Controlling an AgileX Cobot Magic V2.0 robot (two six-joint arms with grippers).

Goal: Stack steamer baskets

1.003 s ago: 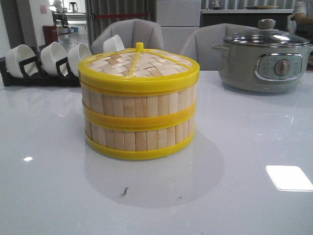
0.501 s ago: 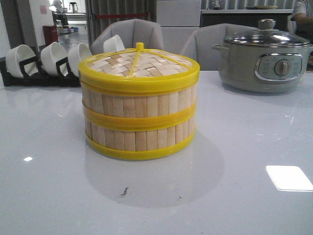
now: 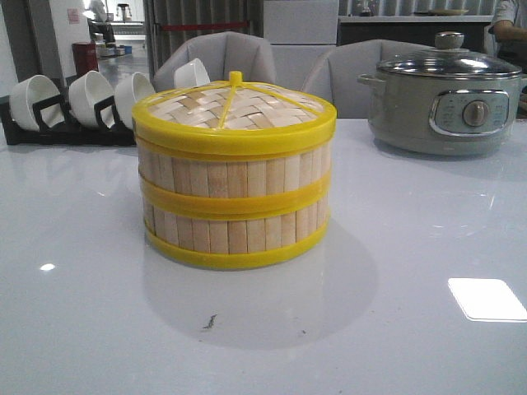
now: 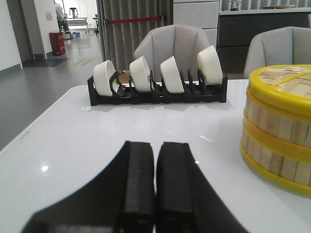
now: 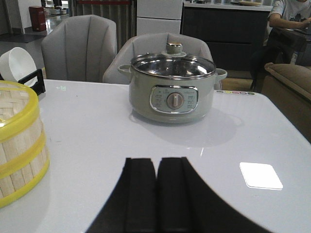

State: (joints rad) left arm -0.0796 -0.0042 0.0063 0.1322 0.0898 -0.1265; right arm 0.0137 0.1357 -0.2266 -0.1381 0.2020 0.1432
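Two steamer baskets [image 3: 235, 202] with pale bamboo-slat walls and yellow rims stand stacked one on the other at the table's middle. The woven yellow-rimmed lid [image 3: 234, 111] sits on top. The stack also shows in the left wrist view [image 4: 279, 131] and in the right wrist view [image 5: 19, 145]. My left gripper [image 4: 155, 145] is shut and empty, low over the table, apart from the stack. My right gripper [image 5: 156, 161] is shut and empty, on the stack's other side. Neither gripper shows in the front view.
A grey electric pot [image 3: 445, 95] with a glass lid stands at the back right, also in the right wrist view [image 5: 172, 90]. A black rack with several white bowls [image 3: 74, 103] stands at the back left, also in the left wrist view [image 4: 158, 80]. Grey chairs stand behind the table.
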